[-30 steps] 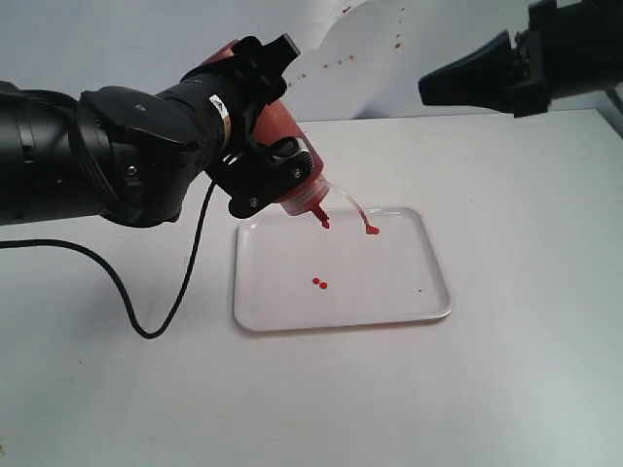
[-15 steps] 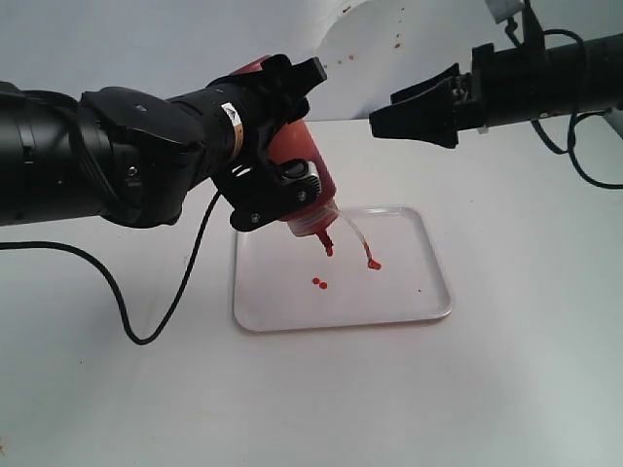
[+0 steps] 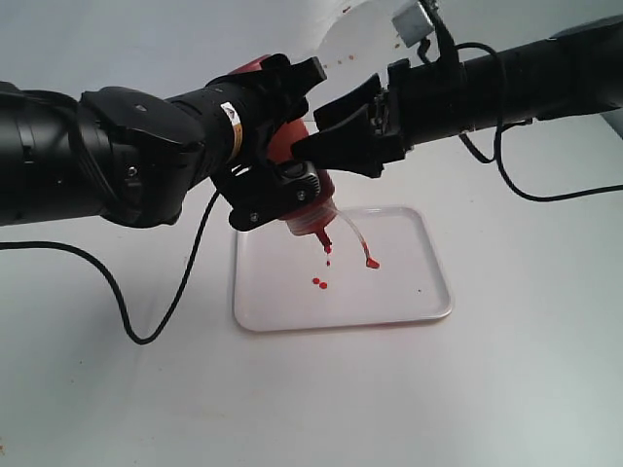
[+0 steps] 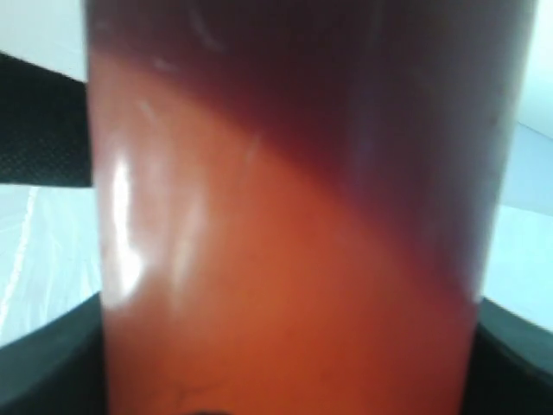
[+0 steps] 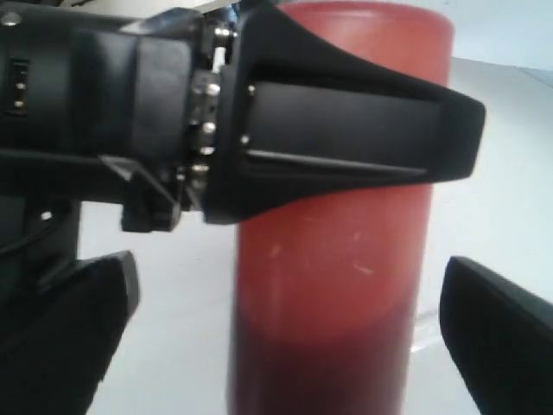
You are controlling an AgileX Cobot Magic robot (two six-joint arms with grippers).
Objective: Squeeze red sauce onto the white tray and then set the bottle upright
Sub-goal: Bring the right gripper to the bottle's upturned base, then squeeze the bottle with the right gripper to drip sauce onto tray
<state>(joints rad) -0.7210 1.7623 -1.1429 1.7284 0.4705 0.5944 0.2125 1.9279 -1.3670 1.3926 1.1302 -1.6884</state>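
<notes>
The bottle point(image 3: 310, 191), translucent red-orange, hangs tipped with its nozzle point(image 3: 324, 238) pointing down over the white tray point(image 3: 409, 292). My left gripper point(image 3: 287, 136) is shut on the bottle's body, which fills the left wrist view point(image 4: 285, 259). Two small drops of red sauce point(image 3: 318, 283) lie on the tray, with another drop just under the nozzle. The tethered cap point(image 3: 373, 263) dangles over the tray. My right gripper point(image 3: 307, 133) is open and straddles the bottle point(image 5: 337, 285), with a gap on each side between its fingers point(image 5: 69, 320) and the bottle.
A black cable point(image 3: 146, 321) loops over the white table point(image 3: 506, 389) left of the tray. The pale backdrop behind carries small reddish specks point(image 3: 341, 60). Both arms crowd the space above the tray's far edge.
My right arm has swung in from the far right, opened its jaws and come around the bottle. The left arm tipped the bottle steeper; another drop has left the nozzle.
</notes>
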